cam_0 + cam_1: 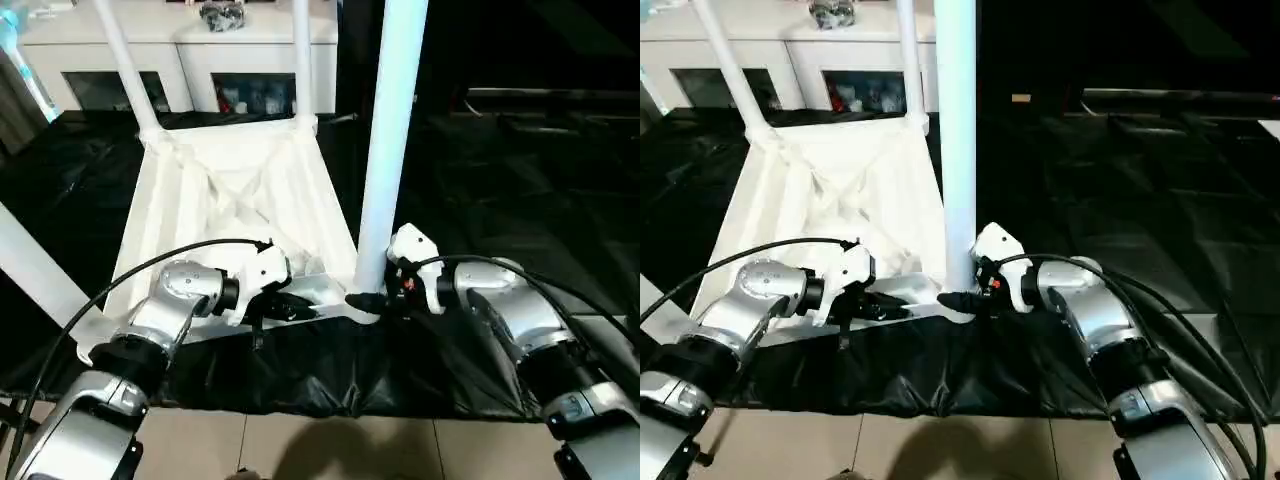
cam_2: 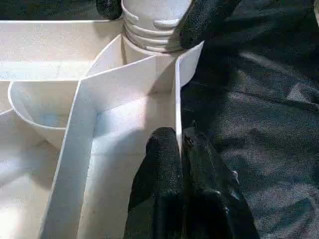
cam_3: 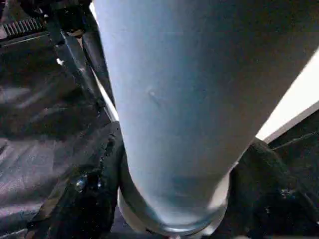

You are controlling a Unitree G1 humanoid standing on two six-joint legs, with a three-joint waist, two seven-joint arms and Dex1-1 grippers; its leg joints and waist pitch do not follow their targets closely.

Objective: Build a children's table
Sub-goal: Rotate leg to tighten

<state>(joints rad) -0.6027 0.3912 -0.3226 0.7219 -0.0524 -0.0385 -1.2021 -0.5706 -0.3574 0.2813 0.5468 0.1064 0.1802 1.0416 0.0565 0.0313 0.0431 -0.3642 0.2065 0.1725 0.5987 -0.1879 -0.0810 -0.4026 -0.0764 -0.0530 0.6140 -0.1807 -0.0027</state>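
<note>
The white tabletop (image 1: 230, 190) lies upside down on a black cloth, its ribbed underside facing up. Two white legs (image 1: 125, 60) (image 1: 302, 60) stand in its far corners. Another leg (image 1: 30, 260) slants up at the near left. A thick white leg (image 1: 390, 130) stands upright in the near right corner socket. My right gripper (image 1: 365, 300) flanks this leg's base (image 3: 169, 149), one black finger (image 3: 94, 199) pressed on each side. My left gripper (image 2: 179, 137) is shut on the thin near rim wall (image 2: 177, 99) of the tabletop, just left of that socket.
A white cabinet (image 1: 200, 50) with glass doors stands behind the tabletop, with a dark object (image 1: 225, 15) on top. The black cloth (image 1: 480, 180) spreads wide to the right. Pale floor tiles (image 1: 300, 440) show at the near edge.
</note>
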